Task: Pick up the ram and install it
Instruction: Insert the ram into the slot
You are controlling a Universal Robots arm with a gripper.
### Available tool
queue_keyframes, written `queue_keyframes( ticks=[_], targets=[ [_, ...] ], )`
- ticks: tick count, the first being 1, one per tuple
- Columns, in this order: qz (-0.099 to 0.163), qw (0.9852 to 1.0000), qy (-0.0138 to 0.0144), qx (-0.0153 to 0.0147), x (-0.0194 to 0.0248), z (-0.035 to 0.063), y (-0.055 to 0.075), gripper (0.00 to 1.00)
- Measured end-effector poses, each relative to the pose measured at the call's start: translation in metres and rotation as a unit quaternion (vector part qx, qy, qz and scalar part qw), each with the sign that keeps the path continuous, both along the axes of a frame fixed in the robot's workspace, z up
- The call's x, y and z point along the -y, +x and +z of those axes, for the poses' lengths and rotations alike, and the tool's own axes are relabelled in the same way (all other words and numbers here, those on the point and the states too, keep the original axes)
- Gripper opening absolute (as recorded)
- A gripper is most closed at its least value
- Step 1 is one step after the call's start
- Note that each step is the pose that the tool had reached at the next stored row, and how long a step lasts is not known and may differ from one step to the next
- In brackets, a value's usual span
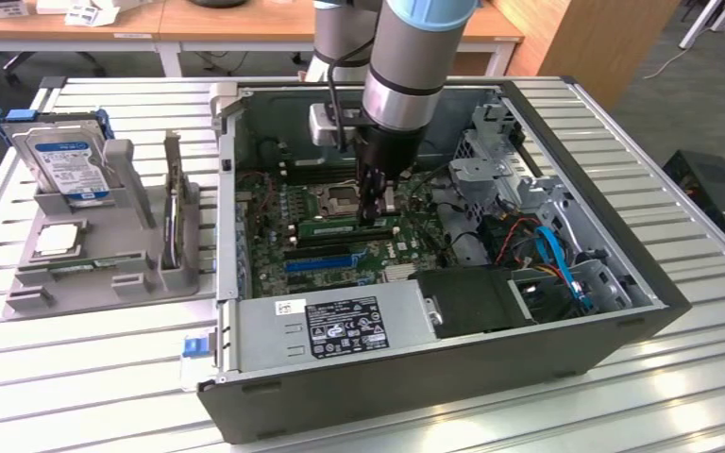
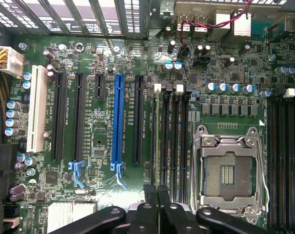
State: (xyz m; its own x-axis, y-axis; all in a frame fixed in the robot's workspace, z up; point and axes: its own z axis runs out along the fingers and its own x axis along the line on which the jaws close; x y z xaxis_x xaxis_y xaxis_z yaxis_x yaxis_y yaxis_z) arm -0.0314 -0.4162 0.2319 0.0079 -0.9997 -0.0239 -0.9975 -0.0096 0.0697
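Note:
The ram is a thin green stick standing on edge along a memory slot of the motherboard, inside the open computer case. My gripper reaches straight down into the case and is shut on the ram near the end closest to the processor socket. In the wrist view the ram shows edge-on as a narrow line in the memory slot nearest the expansion slots. The dark fingertips of the gripper are pressed together over it.
Black and blue expansion slots lie beside the memory slots. The power supply fills the case's near side, and blue cables and drive cages sit at the exterior view's right. A grey holder outside carries a hard drive and a silver chip.

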Motion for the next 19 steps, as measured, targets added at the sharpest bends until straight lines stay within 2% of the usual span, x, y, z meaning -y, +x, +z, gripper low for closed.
queue_keyframes(
  ticks=[6, 16, 17, 19],
  targets=[
    [0.0, 1.0, 0.0003, 0.0023, 0.0, 0.0, -0.001, 0.13],
    [0.0, 1.0, 0.0024, 0.0063, 0.0, -0.0001, -0.0019, 0.13],
    [0.0, 1.0, 0.0025, 0.0079, 0.0, 0.0, -0.0024, 0.13],
    [-0.001, 1.0, 0.0025, 0.0079, 0.0003, 0.0, -0.0024, 0.13]
  ],
)
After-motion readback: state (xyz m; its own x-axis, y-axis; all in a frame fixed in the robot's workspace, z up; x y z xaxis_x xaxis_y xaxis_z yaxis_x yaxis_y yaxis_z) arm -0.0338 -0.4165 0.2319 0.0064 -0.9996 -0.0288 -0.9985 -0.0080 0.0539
